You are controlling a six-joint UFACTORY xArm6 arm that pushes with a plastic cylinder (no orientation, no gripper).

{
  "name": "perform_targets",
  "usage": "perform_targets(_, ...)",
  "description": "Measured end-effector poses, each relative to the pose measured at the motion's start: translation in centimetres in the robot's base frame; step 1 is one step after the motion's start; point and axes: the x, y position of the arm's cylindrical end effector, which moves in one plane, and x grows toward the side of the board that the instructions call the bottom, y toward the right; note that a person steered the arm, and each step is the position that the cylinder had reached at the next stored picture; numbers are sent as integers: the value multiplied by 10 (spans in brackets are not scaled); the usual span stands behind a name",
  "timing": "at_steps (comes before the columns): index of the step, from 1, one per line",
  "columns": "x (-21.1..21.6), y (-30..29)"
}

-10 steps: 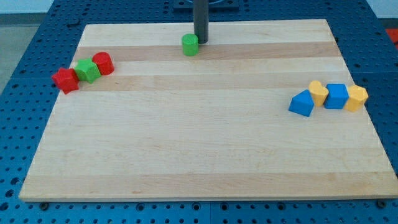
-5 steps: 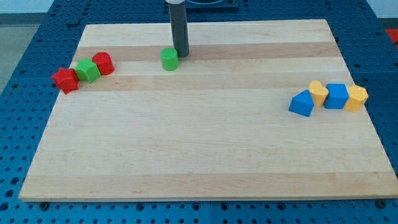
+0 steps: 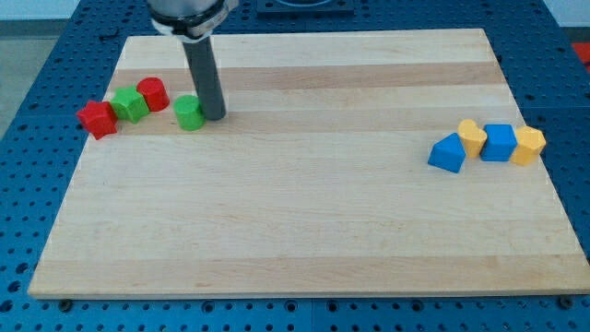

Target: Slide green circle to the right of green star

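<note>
Three blocks sat at the view's left: a red block (image 3: 97,119), the green star (image 3: 130,104) and a red cylinder (image 3: 153,94). The green circle (image 3: 189,112) lay near them, my tip (image 3: 215,117) touching its right side, holding nothing. Four blue and yellow blocks sat far right.

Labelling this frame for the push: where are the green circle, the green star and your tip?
green circle (image 3: 189,112), camera view, its top face.
green star (image 3: 130,104), camera view, its top face.
my tip (image 3: 215,116), camera view, rod's lower end.

Markings: none legible.
No text, label, brand, number or sign can be read on any surface in the camera view.
</note>
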Motion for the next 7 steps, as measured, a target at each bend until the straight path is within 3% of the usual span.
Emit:
perform_targets(1, 21, -13)
perform_targets(7, 31, -54)
